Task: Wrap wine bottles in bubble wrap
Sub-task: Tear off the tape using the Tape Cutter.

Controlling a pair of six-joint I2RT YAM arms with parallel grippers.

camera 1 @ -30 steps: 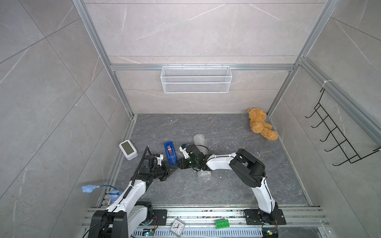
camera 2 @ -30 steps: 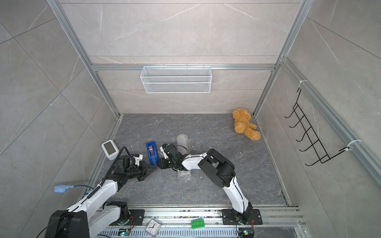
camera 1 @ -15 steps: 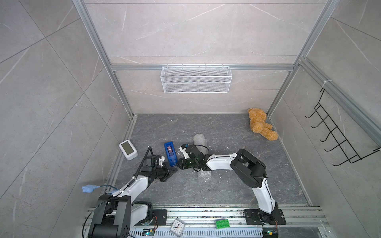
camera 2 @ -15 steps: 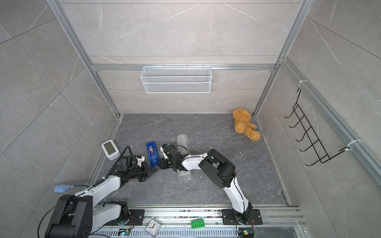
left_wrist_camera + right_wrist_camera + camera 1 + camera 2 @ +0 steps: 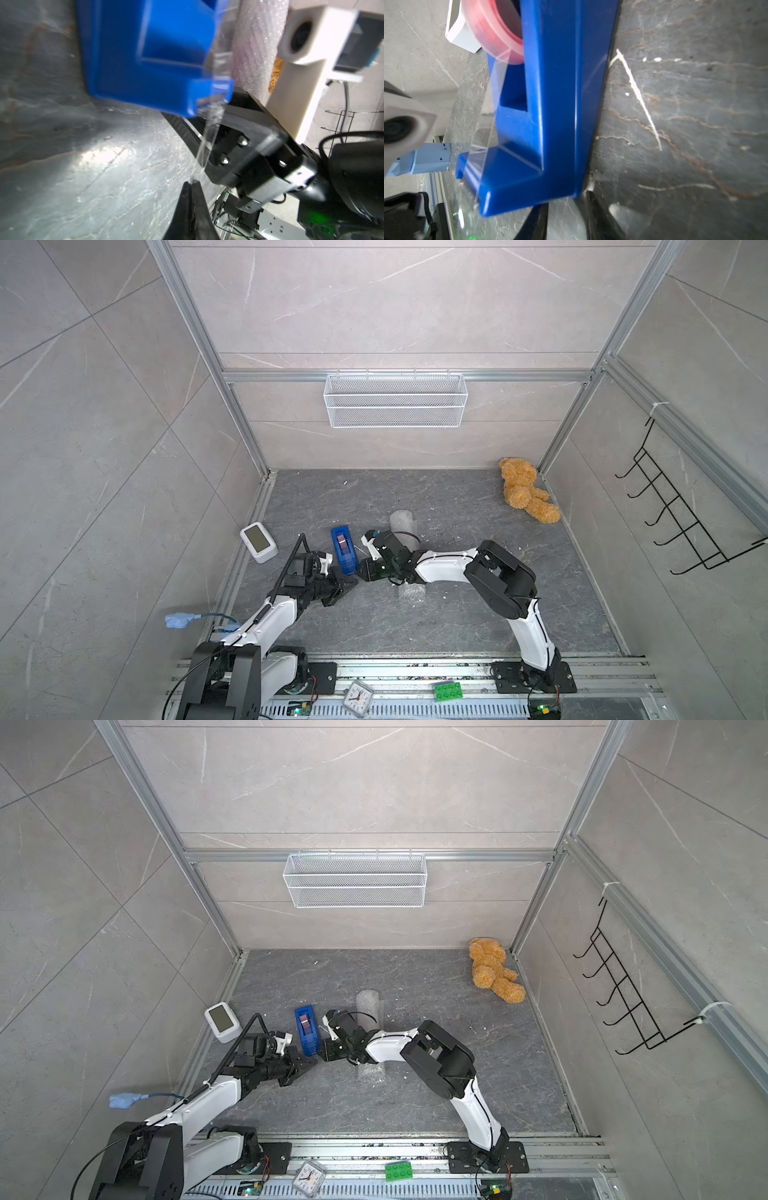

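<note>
Left wrist view shows the left gripper (image 5: 190, 184) pinched shut on a clear tape strip (image 5: 204, 145), drawn taut from the blue plastic tape dispenser (image 5: 145, 62). Over the last second its fingers have hardly shifted; only the arm behind them has swung, and the right arm has not moved. So I judge the strip is pulled out but not yet torn off, with sealing still ahead.

The right gripper (image 5: 566, 200) has its jaws a little apart, tips against the dispenser's near end. One rolled tube of clear bubble wrap (image 5: 401, 521) lies right of the dispenser, under the right forearm. The wine bottle is presumably inside it, unseen.

Count: two grippers, one dispenser, one strip, one tube, no bare bottle.
</note>
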